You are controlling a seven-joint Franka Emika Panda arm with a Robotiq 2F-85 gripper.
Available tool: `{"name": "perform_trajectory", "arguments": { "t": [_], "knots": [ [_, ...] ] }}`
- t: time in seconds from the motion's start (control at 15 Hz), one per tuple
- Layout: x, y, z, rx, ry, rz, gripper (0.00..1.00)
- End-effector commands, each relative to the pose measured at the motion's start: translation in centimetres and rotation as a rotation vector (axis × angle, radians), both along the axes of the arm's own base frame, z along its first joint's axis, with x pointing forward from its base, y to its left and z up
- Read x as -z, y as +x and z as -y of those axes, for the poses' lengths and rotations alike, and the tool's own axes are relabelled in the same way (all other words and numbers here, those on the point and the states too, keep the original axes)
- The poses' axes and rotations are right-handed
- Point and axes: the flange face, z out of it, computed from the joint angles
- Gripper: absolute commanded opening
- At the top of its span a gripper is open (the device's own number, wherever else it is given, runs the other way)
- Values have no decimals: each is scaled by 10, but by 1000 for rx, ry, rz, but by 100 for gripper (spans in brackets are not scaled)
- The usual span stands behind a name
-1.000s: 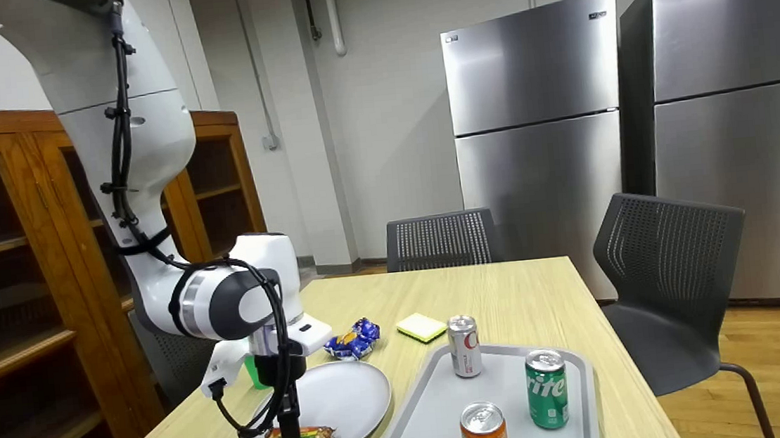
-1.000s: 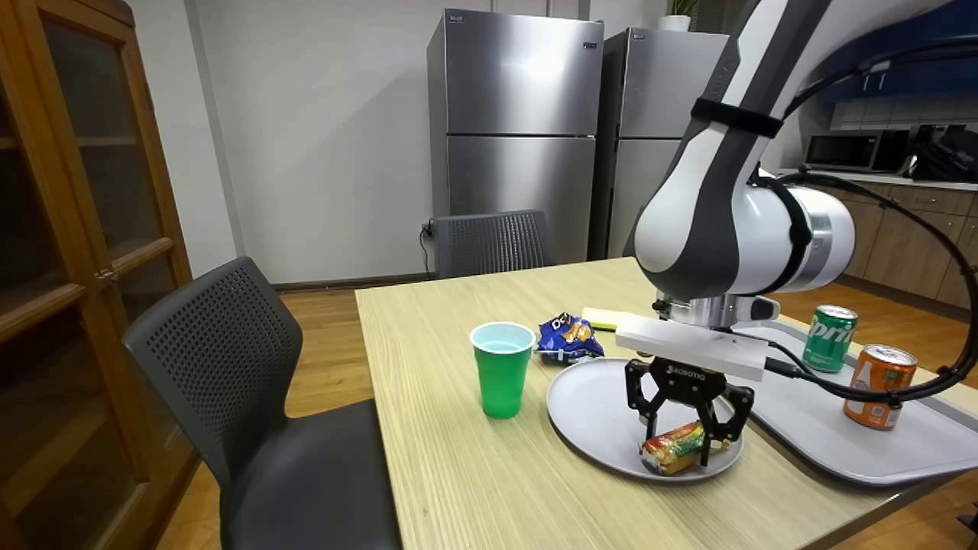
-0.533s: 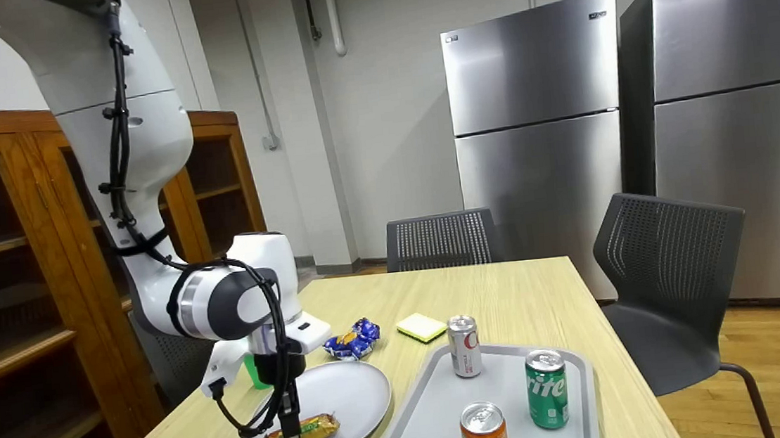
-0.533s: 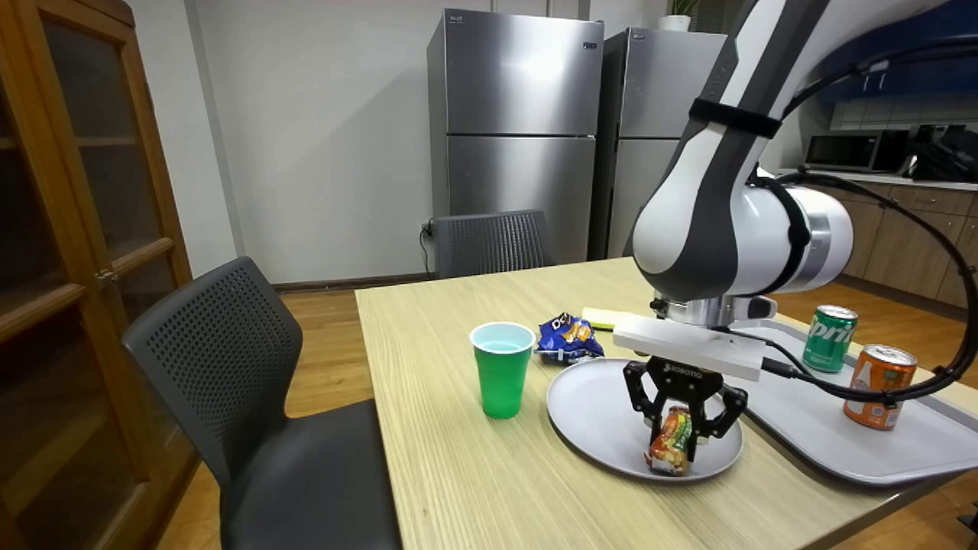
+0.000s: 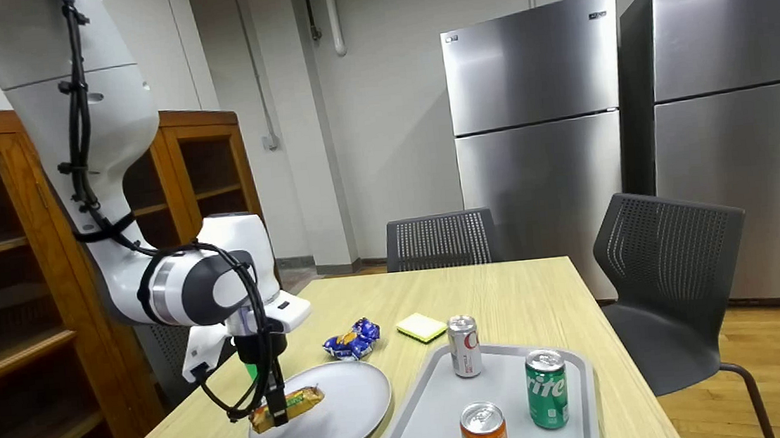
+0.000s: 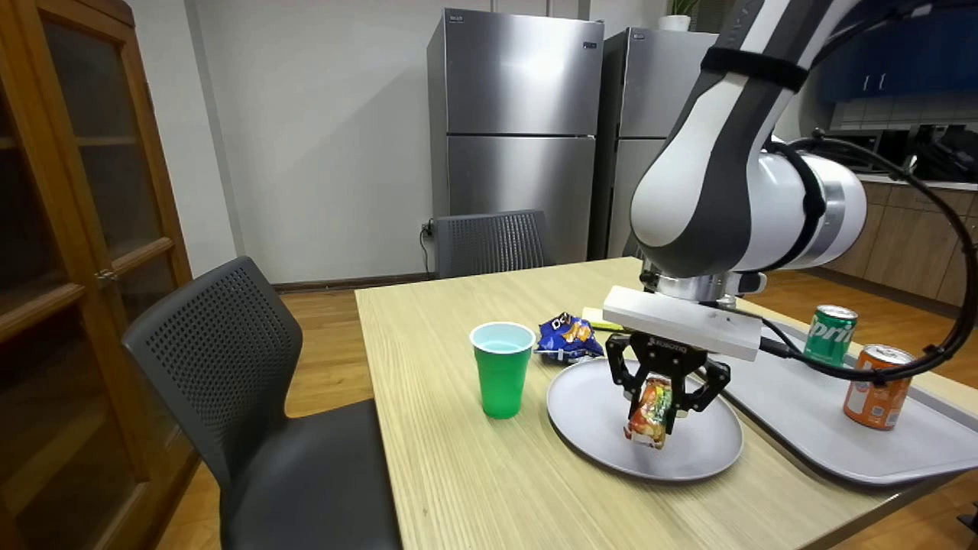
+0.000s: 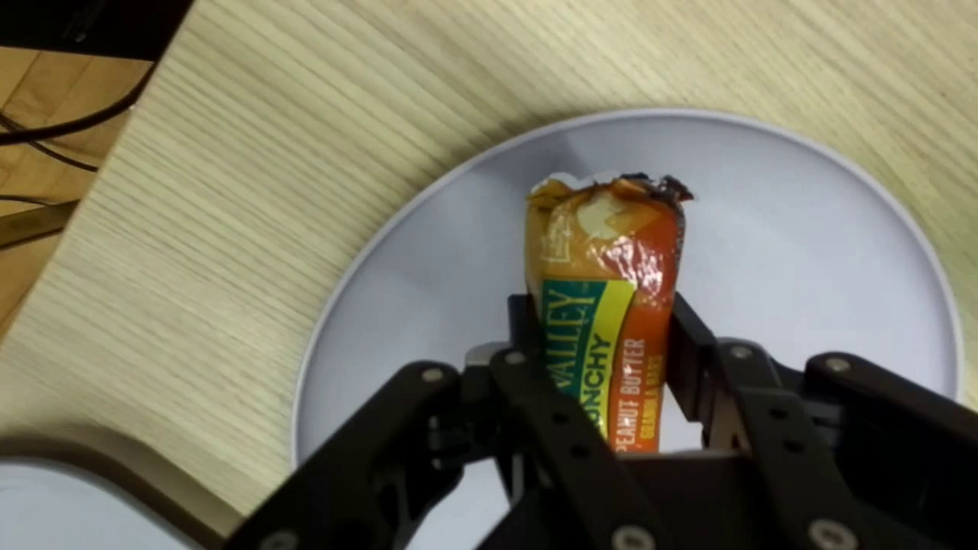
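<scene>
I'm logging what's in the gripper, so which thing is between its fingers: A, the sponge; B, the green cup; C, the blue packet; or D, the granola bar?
D: the wrist view shows the granola bar held between the fingers, the words "peanut butter" readable on its wrapper.

Granola bar [image 7: 611, 252]: 1 end hidden behind gripper [image 7: 607, 332] in wrist view. In exterior view, orange can [image 5: 484, 436] and tray [image 5: 428, 413] cut off at near edge; green cup [image 5: 251, 370] mostly hidden behind gripper; far-right refrigerator [image 5: 742, 132] cut off; arm [image 5: 91, 111] cut off at top.
</scene>
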Motion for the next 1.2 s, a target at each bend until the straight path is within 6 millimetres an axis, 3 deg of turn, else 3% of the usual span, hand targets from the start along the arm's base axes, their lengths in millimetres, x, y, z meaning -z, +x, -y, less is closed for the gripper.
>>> {"name": "perform_trajectory", "arguments": {
  "t": [0.0, 0.33, 0.67, 0.87, 1.13],
  "knots": [
    [-26, -21, -23, -111, 10, 41, 17],
    [-37, -40, -70, -274, 46, 45, 17],
    [-29, -55, -118, -492, 72, 28, 17],
    [-23, -61, -136, -610, 88, 22, 17],
    [-8, -69, -142, -762, 85, 3, 17]
  ]
}}
